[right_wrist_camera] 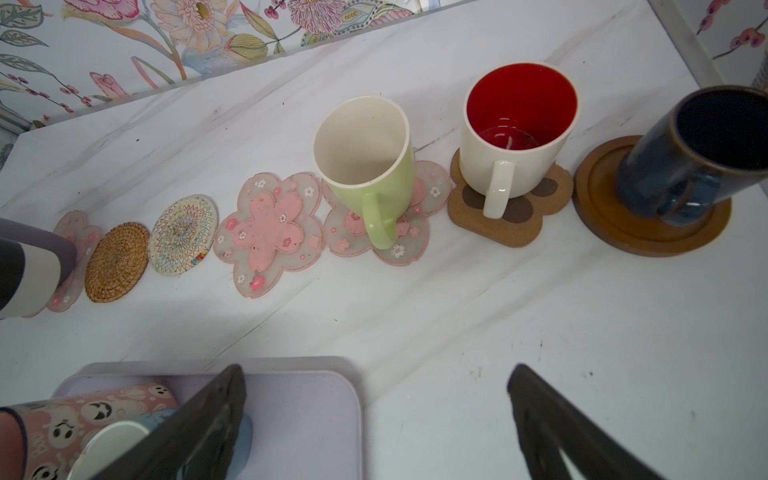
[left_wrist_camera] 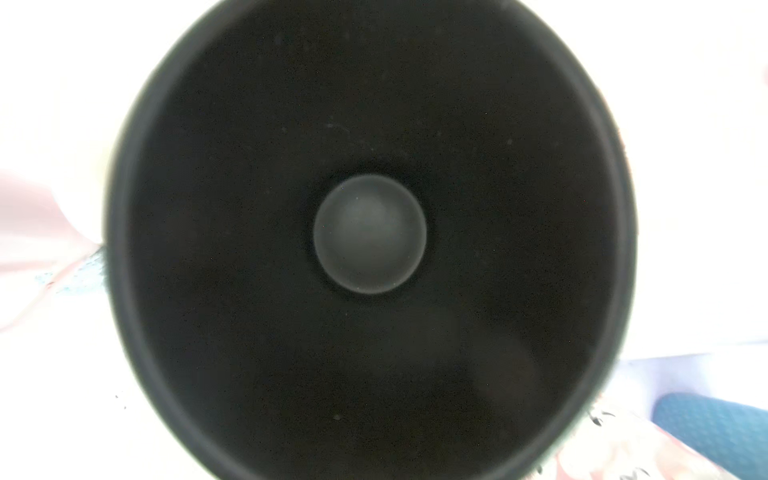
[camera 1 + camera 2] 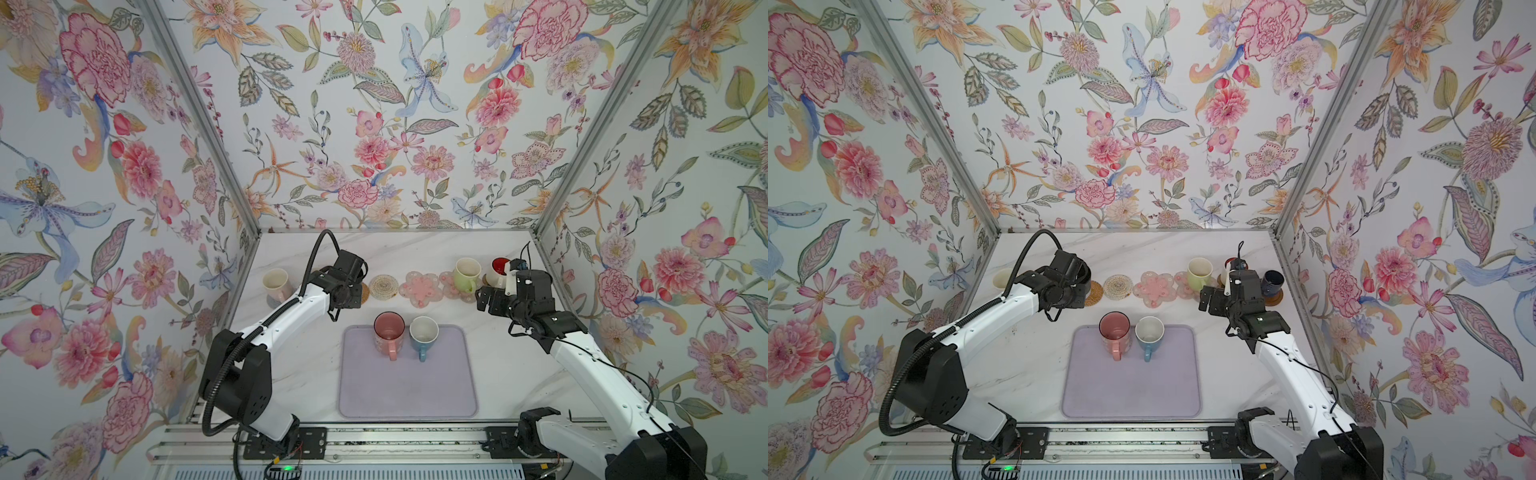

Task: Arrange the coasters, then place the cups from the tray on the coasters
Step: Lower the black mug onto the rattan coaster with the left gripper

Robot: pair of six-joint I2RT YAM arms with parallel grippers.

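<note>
The left gripper [image 3: 1071, 284] was shut tight, pinching what looked like the round black mug [image 2: 370, 232], at ten o'clock from the flat pale purple tray [image 3: 436, 399]. The right gripper [image 1: 376, 368] was wide open, holding nothing. Set down off-centre on the round tan woven coaster [image 1: 117, 262], the mug might tip.

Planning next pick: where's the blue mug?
In both top views the blue mug stands on the tray, near its far edge, right of the pink mug.

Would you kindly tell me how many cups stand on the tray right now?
2: the pink cup at the far edge of the tray, and the blue cup beside it on the right. None appears hidden.
</note>
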